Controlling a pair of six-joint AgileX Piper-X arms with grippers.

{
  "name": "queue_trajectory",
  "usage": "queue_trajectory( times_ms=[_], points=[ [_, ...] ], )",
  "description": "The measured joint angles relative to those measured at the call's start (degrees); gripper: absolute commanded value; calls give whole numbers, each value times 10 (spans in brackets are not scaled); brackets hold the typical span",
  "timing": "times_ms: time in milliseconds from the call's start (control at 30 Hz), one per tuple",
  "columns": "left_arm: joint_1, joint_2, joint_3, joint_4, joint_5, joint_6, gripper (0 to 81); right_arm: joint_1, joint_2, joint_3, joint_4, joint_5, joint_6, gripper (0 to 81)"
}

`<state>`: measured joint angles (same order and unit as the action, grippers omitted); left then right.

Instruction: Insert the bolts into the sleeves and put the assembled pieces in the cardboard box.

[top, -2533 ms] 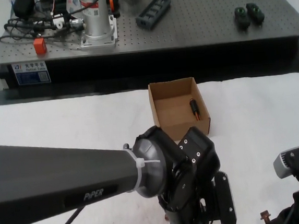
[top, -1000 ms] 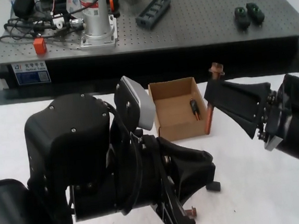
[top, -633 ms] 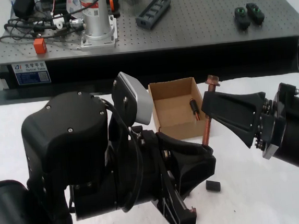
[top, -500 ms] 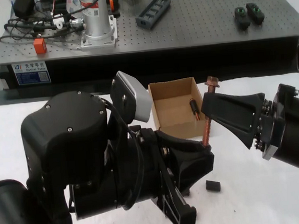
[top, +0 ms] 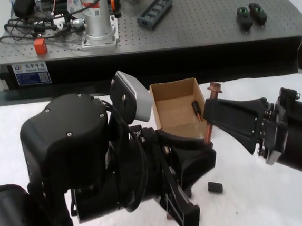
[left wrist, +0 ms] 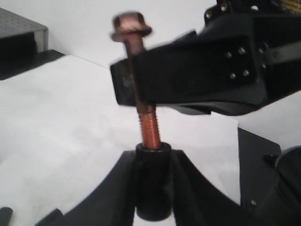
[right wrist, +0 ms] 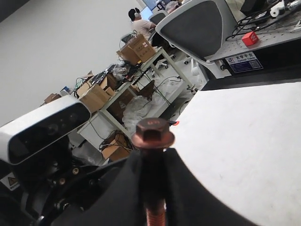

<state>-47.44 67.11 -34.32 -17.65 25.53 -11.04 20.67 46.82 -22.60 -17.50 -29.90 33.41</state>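
My right gripper is shut on a copper bolt, held upright with its hex head on top. In the left wrist view the bolt has its threaded tip inside a black sleeve, which my left gripper is shut on. The right gripper comes in from the side above it. The right wrist view looks along the bolt at its head. In the high view the left gripper sits just in front of the cardboard box, which holds one assembled piece.
A loose black sleeve lies on the white cloth near the left arm. The perforated metal bench stands behind the box with a black tray, cables and small parts. White cloth stretches to both sides.
2.5 s ago both grippers were low at the front. They have risen and come together, and the bolt now has its tip in the sleeve.
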Motion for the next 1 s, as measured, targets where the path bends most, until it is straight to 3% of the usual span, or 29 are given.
queue_trajectory(
  times_ms=[100,233,500,633,800,1000],
  points=[
    [0,0,0,-22,-21,-1,7,0,0,0,1,-5,-2,423],
    [1,0,0,-28,-46,-1,7,-20,-10,0,4,-6,-2,393],
    [22,57,-53,-27,-146,-4,7,-119,-69,0,127,-1,-23,385],
    [54,146,-143,26,-166,-14,7,-140,-73,0,267,50,-66,385],
    [110,337,-370,200,-179,-20,7,-140,-73,0,383,108,-108,385],
    [134,485,-571,345,-178,-21,3,-140,-53,0,479,164,-180,385]
  ],
)
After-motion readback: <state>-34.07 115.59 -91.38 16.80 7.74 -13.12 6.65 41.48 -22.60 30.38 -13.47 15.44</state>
